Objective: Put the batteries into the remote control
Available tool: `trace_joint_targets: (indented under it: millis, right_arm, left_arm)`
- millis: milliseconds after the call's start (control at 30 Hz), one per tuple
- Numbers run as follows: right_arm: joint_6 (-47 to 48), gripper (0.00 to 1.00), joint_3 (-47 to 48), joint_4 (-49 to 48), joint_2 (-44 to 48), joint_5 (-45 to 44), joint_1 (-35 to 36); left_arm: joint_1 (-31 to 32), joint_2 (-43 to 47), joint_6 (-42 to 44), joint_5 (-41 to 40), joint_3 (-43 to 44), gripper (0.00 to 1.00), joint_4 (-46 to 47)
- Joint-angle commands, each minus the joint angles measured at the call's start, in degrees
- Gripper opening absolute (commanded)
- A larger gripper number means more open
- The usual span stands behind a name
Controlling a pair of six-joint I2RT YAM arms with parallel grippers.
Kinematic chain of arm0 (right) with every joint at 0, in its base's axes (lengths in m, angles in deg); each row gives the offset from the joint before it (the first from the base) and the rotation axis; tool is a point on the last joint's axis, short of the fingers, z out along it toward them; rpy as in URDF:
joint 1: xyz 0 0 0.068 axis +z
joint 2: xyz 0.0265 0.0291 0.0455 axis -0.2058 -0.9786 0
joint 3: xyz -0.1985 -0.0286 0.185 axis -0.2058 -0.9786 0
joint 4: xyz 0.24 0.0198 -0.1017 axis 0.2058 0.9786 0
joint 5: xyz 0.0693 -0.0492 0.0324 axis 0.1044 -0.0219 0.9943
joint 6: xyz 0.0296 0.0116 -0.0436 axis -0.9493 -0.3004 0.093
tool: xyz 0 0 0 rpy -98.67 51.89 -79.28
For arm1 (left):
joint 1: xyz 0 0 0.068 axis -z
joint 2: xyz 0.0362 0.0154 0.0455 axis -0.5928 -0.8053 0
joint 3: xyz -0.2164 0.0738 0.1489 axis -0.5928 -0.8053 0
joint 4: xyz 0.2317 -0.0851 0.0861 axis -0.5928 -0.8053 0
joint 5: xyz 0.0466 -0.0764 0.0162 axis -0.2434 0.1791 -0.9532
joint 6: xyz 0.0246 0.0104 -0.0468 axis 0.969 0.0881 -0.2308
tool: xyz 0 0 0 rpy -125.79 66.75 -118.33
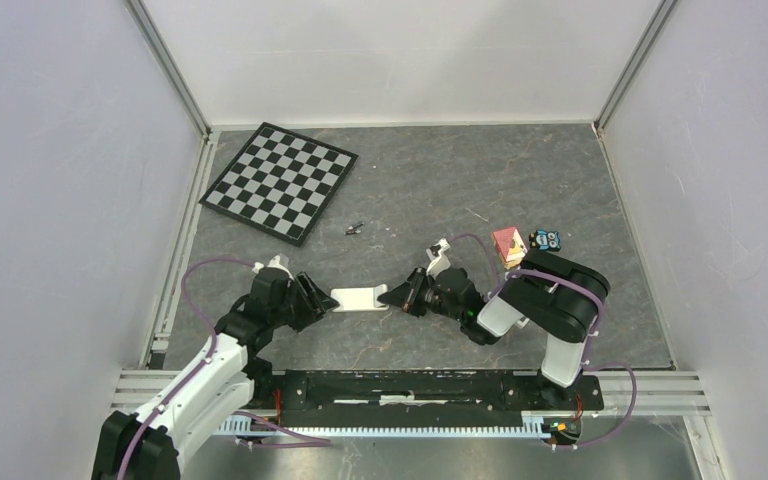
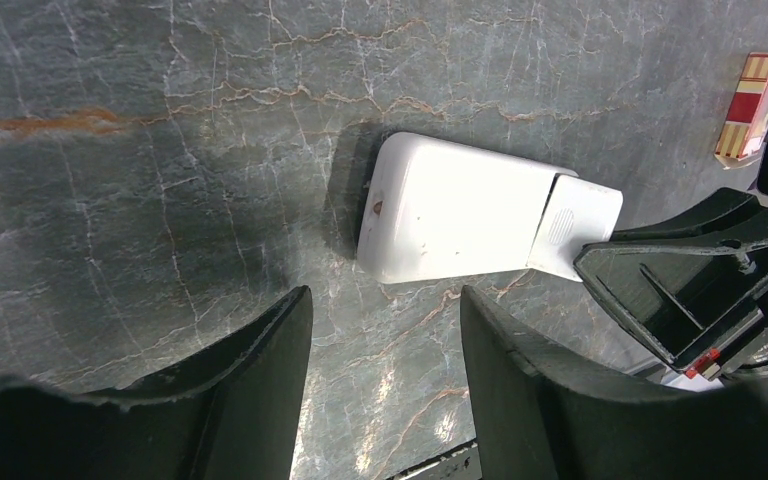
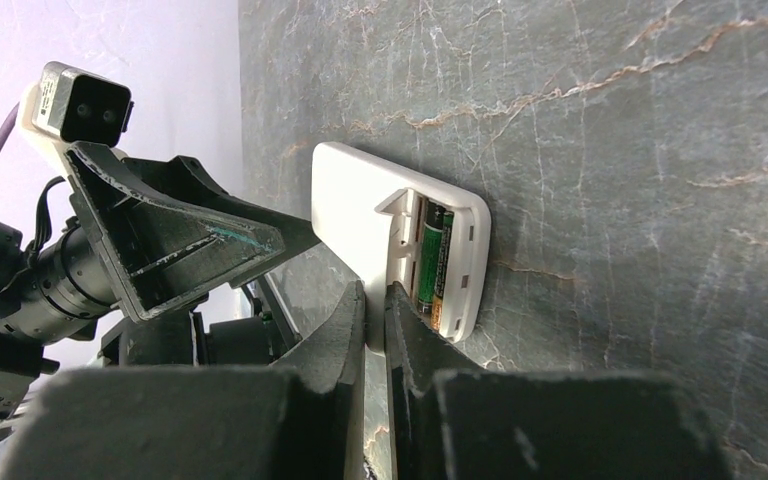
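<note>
The white remote control lies back up on the grey table between my two grippers. Its battery compartment is open at the right end, and two green and orange batteries sit side by side in it. My right gripper is shut on the thin white battery cover, which rests half over that end of the remote control. From the top, the right gripper touches the remote's right end. My left gripper is open, a little short of the remote's left end, with nothing between its fingers.
A checkerboard lies at the back left. A small dark bit sits on the table behind the remote. A red and cream block and a small blue toy stand behind the right arm.
</note>
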Motion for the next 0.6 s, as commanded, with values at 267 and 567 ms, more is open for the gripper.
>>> trace_joint_targets:
  millis: [267, 567]
  right_arm:
    - [0.24, 0.17, 2.85, 4.7, -1.09, 1.25, -0.22]
    - [3.24, 0.32, 3.8, 9.53, 2.32, -0.06, -0.19]
  left_arm:
    - [-0.33, -0.06, 2.81, 0.74, 1.02, 0.63, 1.02]
    - [-0.35, 0.28, 2.9, 0.18, 1.38, 0.64, 0.32]
